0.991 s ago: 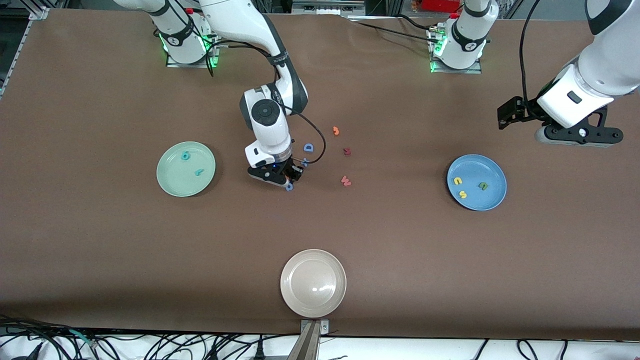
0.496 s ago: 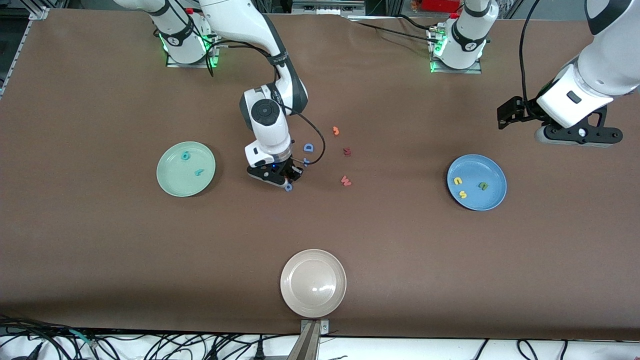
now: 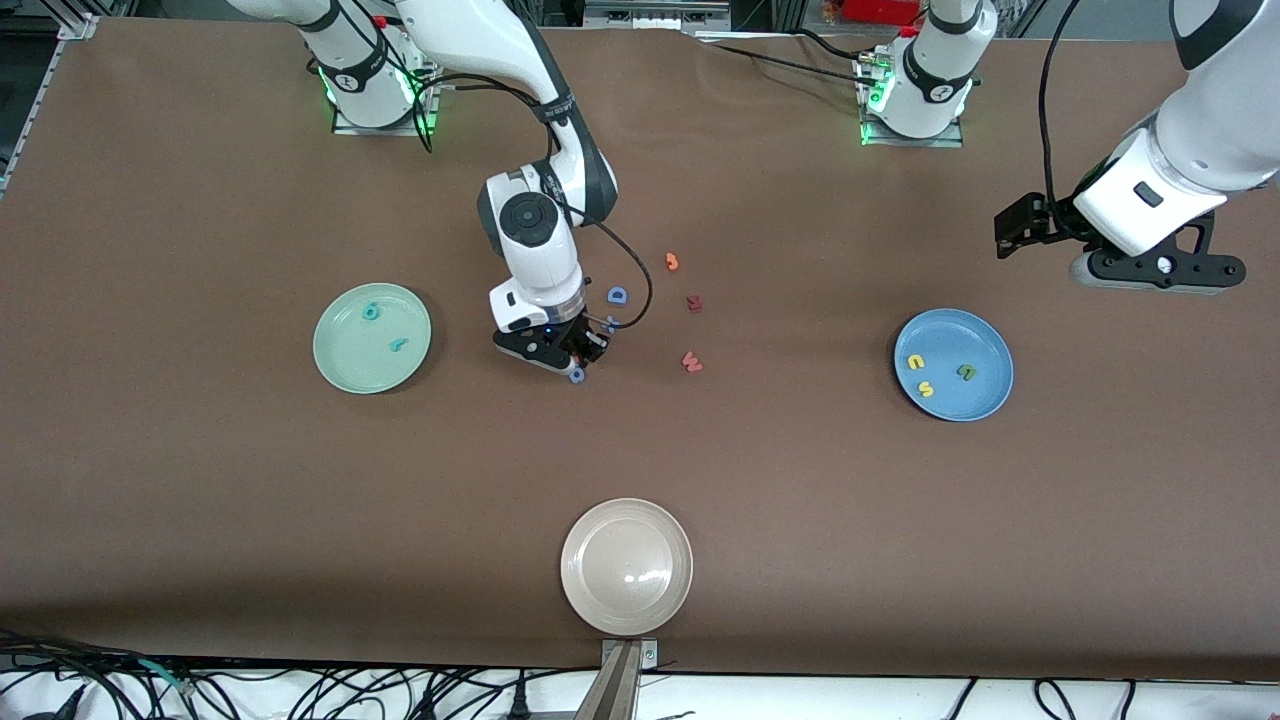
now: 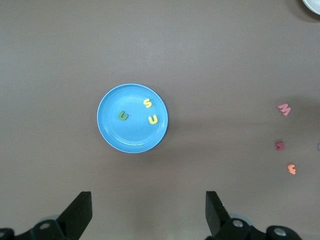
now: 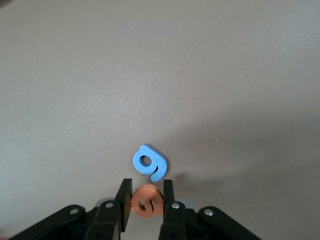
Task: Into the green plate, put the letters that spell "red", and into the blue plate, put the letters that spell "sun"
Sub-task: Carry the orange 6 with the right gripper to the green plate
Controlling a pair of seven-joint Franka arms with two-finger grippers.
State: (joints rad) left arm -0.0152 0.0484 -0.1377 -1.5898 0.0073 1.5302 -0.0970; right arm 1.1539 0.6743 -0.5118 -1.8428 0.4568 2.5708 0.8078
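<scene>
The teal d [image 3: 371, 312] and r [image 3: 398, 345] are lying in the green plate [image 3: 340, 365]. The orange e [image 5: 146, 201] is being gripped by the right gripper [image 3: 577, 352] above a blue letter [image 5: 149, 163]. The s [image 3: 926, 389], u [image 3: 914, 362] and n [image 3: 966, 372] are sitting in the blue plate [image 3: 985, 400]. The left gripper [image 4: 147, 215] is being kept wide open, waiting above the table beside that plate.

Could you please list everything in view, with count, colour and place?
green plate: one, mint; right arm's end; holds two teal foam letters.
blue plate: one; left arm's end; holds two yellow letters and one green letter.
beige plate: one, nearest the front camera.
loose letters, mid-table: blue D, two other blue letters, orange hooked letter, two red letters.
right hand: shut on orange round foam letter.
left hand: open, waiting over the table by the blue plate.
</scene>
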